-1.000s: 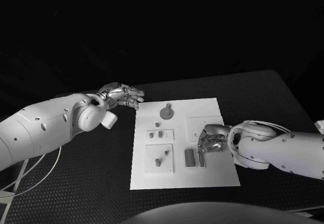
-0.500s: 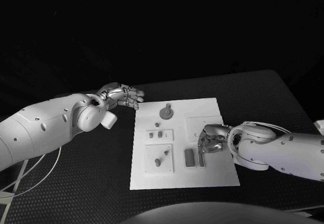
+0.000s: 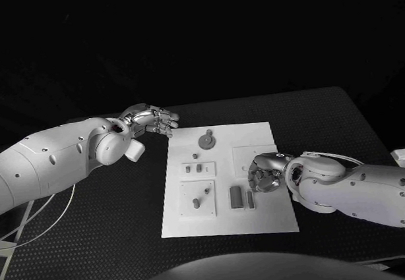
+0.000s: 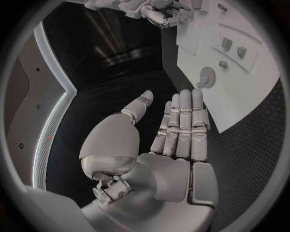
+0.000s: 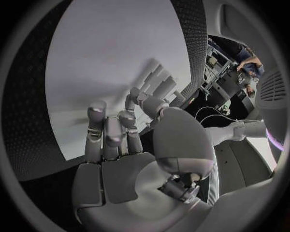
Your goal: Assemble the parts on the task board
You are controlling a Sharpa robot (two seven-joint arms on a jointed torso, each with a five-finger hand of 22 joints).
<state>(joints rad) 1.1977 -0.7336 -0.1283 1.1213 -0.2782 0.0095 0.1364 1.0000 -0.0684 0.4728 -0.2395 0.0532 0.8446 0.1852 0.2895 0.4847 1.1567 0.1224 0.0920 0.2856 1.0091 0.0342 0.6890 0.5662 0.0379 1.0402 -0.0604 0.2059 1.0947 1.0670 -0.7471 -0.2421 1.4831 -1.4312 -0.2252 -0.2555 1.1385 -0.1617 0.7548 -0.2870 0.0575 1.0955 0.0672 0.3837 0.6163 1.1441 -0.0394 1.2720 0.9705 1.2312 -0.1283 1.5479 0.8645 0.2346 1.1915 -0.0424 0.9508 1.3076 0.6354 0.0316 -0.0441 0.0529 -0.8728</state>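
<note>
My right robot hand (image 3: 265, 172) hangs over the right side of the task board (image 3: 260, 135), fingers curled downward toward the near-right pieces. Over the last second it has barely moved: a moment ago its fingertips were already close by the slim bar (image 3: 251, 198), and now that bar lies free on the board, flat beside the wider block (image 3: 236, 196), with the fingers just above its far end. Whether anything small sits between those curled fingers I cannot tell; the right wrist view shows them bent in over the white board with nothing plainly in them.

My left robot hand (image 3: 150, 120) hovers off the board's far-left corner, above the table (image 3: 96, 228), fingers straight and apart, holding nothing; it has not shifted. In the left wrist view the round knobbed part (image 4: 207, 77) and two small square pieces (image 4: 234, 47) lie on the board beyond its fingertips.

I judge the bar has just been nudged or set down instead of picked up, so the assembly is barely started: the parts near the left edge (image 3: 201, 196) and the round piece at the far end are untouched.
</note>
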